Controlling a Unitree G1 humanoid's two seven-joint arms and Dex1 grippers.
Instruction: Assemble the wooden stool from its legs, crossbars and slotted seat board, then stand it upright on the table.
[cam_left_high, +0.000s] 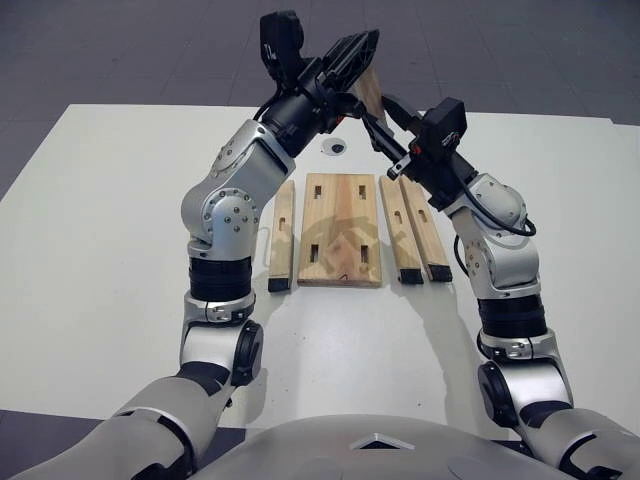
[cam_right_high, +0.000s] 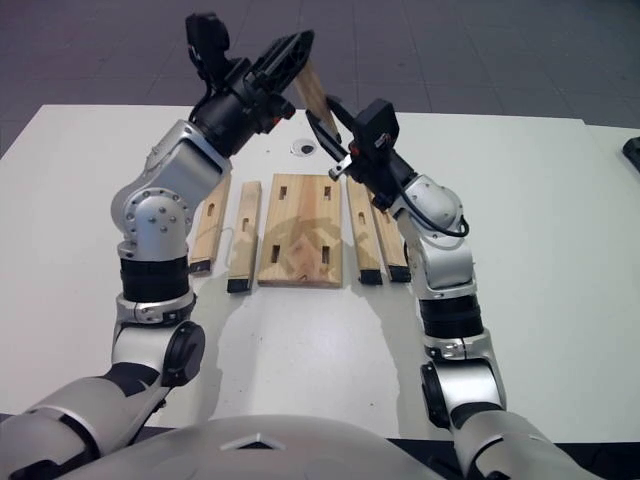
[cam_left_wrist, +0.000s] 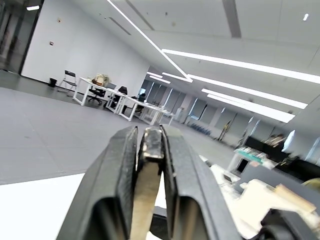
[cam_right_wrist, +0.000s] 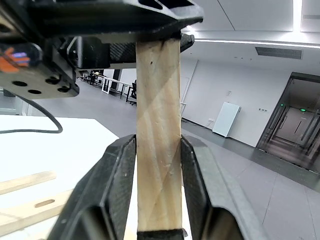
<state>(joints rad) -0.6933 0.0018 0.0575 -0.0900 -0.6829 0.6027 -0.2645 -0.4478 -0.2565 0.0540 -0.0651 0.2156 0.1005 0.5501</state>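
A wooden crossbar (cam_left_high: 369, 93) is held tilted in the air over the far part of the table. My left gripper (cam_left_high: 352, 52) is shut on its upper end, and the wood's edge (cam_left_wrist: 148, 176) sits between the fingers. My right gripper (cam_right_wrist: 159, 146) is shut on the crossbar (cam_right_wrist: 158, 115) lower down. The slotted seat board (cam_left_high: 341, 229) lies flat at mid-table. One wooden leg (cam_left_high: 283, 236) lies to its left and another (cam_right_high: 207, 226) farther left. Two more bars (cam_left_high: 398, 229) (cam_left_high: 426, 227) lie side by side on its right.
The white table (cam_left_high: 110, 230) has bare room on both sides and in front of the parts. A small round hole (cam_left_high: 336, 147) sits in the tabletop behind the seat board. Dark floor lies beyond the far edge.
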